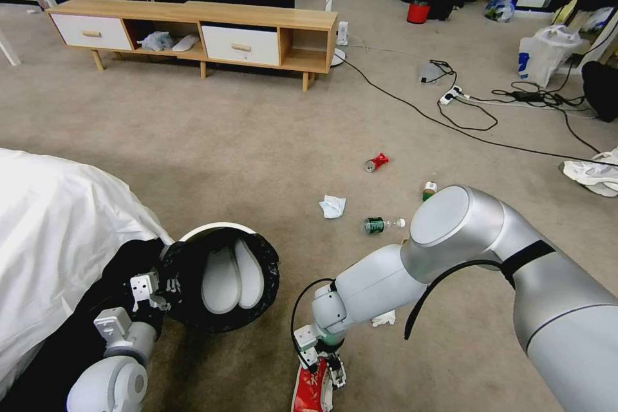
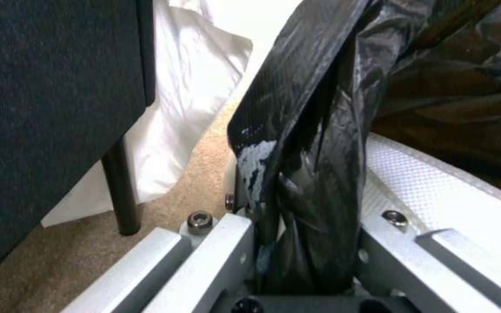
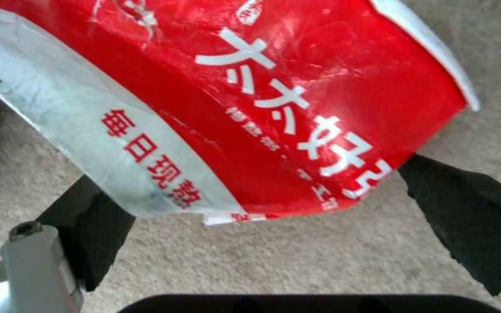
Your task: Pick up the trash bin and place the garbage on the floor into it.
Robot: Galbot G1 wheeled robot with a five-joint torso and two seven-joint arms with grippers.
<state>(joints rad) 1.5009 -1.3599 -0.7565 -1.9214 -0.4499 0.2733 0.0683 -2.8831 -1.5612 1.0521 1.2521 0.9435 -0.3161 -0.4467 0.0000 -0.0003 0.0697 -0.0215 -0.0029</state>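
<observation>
Our left pincer [image 1: 151,288] is clenched on the rim of the small round white plastic trash bin [image 1: 222,273], pinching the black plastic bag liner [image 2: 308,174] against the wall, which holds the bin tipped with its mouth facing our right side, ready to receive litter. Our right pincer [image 1: 320,370] is low over the greyish-beige carpet floor [image 1: 257,141], its pads [image 3: 88,226] spread on either side of a red-and-white crumpled wrapper [image 3: 274,108]; we judge them not yet closed on it. Farther out on the floor lie a crushed red can [image 1: 376,162], a green plastic bottle [image 1: 381,224], a crumpled white tissue [image 1: 333,206] and a second tissue [image 1: 384,318] beside our right arm.
</observation>
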